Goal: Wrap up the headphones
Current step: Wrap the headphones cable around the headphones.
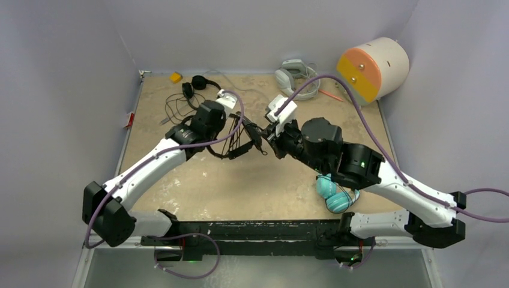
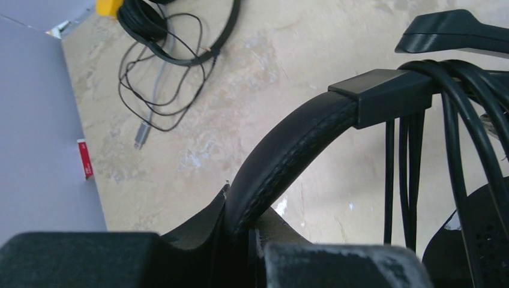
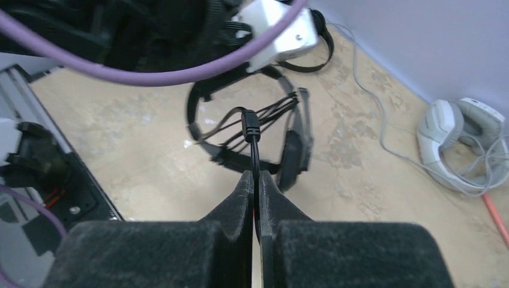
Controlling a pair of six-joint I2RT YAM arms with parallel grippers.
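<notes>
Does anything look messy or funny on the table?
Yes. The spare black headphones in the far left corner have their cord sprawled in a loose tangle, not wrapped. The teal headphones lie half hidden under the right arm, close to the near edge of the table.

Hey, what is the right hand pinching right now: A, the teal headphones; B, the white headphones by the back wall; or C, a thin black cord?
C: the right hand is shut on the thin black cord running to the black headphones.
</notes>
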